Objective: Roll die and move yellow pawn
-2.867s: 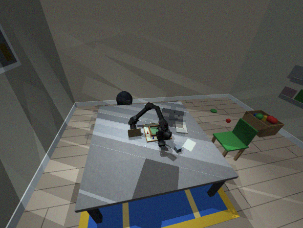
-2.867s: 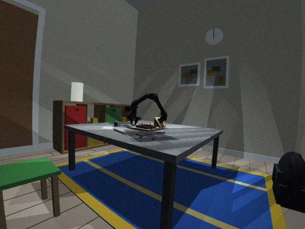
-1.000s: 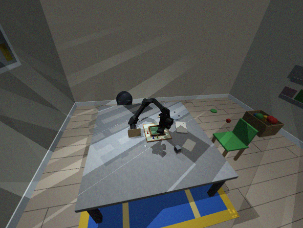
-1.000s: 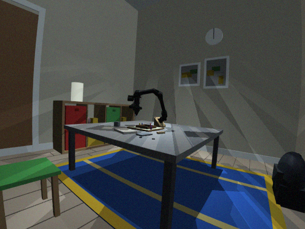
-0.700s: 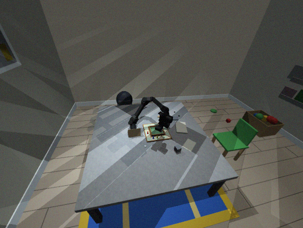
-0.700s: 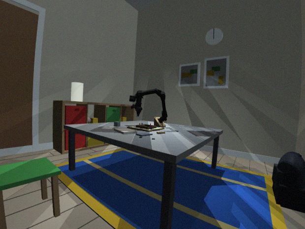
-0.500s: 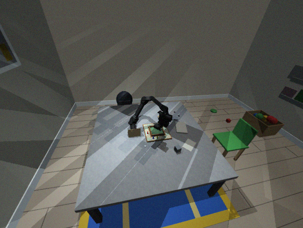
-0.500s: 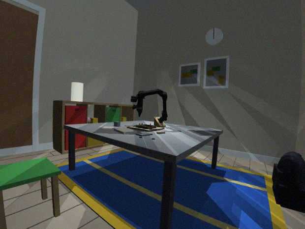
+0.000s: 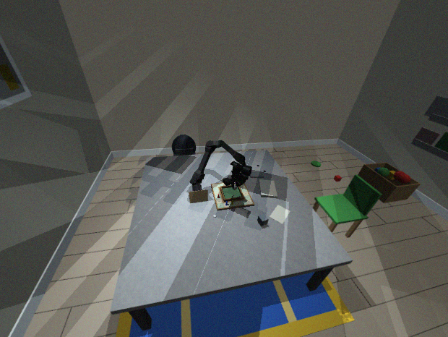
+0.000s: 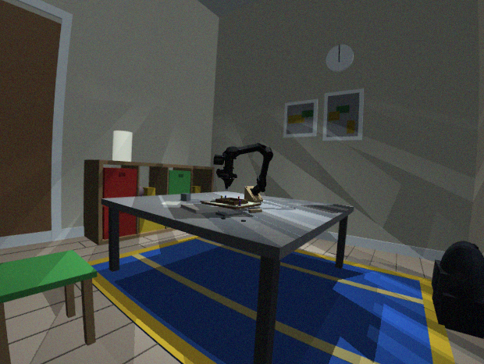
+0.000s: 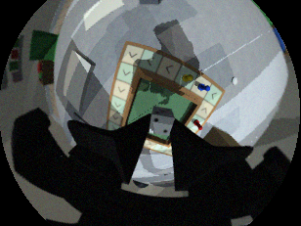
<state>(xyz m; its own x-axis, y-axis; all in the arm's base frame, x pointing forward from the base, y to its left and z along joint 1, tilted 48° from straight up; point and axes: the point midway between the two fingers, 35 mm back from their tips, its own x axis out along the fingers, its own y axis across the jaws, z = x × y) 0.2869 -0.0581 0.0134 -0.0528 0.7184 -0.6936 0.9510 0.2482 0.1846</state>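
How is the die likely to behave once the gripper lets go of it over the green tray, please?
The die looks like a small, hard-edged cube, so it should stay rigid in the gripper rather than deform. Hanging well above the tray, it will probably bounce and tumble before settling on a flat face. The tray's raised rim should likely contain it, though a skewed release might send it toward the pawns.
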